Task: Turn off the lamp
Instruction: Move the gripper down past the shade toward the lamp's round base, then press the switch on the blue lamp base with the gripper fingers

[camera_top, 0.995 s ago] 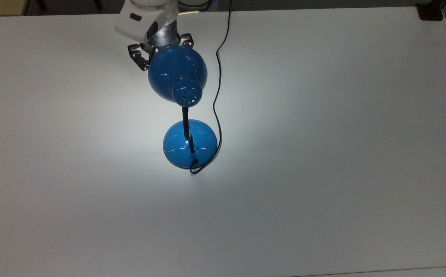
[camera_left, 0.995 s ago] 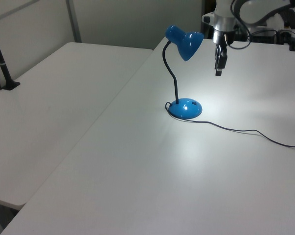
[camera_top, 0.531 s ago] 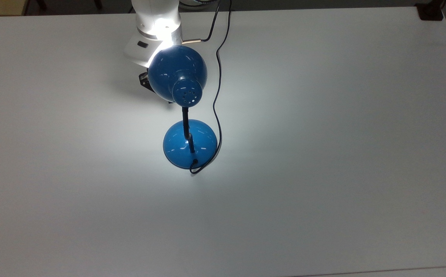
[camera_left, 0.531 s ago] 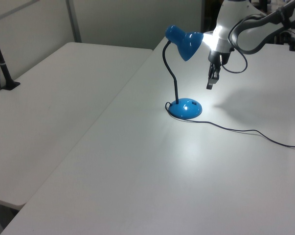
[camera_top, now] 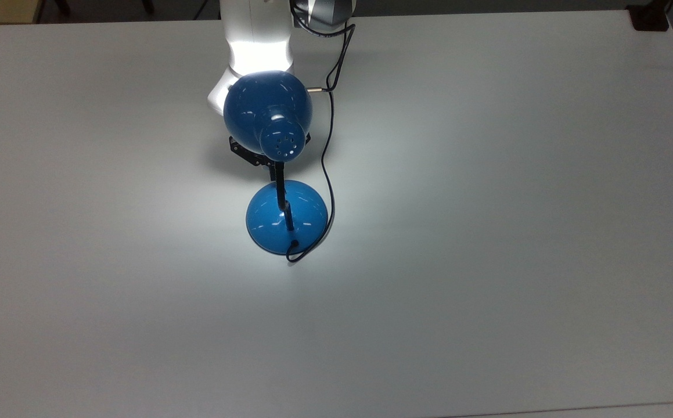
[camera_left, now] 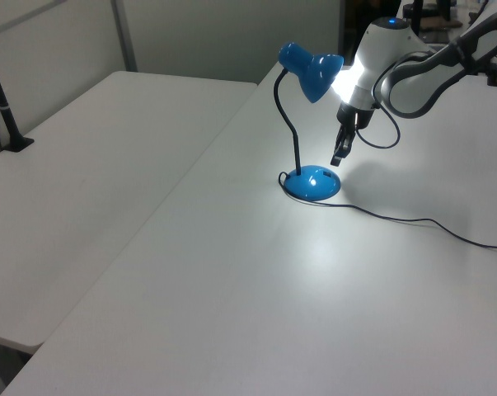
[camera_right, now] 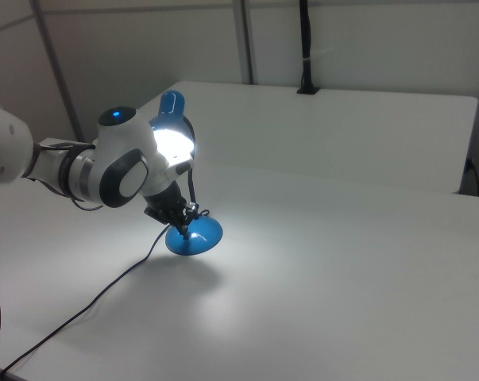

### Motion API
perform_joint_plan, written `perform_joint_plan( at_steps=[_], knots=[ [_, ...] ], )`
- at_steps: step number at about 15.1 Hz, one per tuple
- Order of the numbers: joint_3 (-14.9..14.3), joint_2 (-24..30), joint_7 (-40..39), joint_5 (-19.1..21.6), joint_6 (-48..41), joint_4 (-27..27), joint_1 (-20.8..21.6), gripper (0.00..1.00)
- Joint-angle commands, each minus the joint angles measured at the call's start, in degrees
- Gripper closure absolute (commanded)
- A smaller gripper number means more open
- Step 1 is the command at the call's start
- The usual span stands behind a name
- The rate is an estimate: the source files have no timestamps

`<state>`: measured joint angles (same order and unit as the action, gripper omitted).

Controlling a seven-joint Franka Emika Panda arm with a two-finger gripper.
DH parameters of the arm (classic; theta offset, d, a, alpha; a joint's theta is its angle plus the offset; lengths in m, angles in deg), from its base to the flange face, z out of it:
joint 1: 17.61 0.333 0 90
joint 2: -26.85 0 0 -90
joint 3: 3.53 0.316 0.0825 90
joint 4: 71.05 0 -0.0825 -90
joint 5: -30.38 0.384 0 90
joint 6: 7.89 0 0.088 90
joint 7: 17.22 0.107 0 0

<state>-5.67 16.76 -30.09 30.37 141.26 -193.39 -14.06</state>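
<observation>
Currently the glossy blue metal desk lamp (camera_top: 267, 113) stands lit on the white table (camera_top: 487, 232), neck upright, shade angled down toward the top view's upper edge. No readable markings. The black two-finger gripper (camera_left: 337, 154) hangs under the shade, just above the domed base (camera_left: 312, 182). Jaw opening: closed.
</observation>
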Motion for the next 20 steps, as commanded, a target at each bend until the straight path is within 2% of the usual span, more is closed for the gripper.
perform_joint_plan(
  at_steps=[1, 4, 13, 20],
  knots=[
    [-0.24, -1.16, 1.09, 1.16, 1.75, 0.17, 0.84, 1.00],
    [-0.15, -2.66, 1.88, 1.16, 4.38, 0.35, 0.93, 1.00],
    [0.29, -4.16, 1.71, 0.98, 4.39, 0.26, 1.02, 1.00],
    [0.29, -2.58, 1.18, 0.46, -5.62, 0.35, 0.93, 1.00]
  ],
)
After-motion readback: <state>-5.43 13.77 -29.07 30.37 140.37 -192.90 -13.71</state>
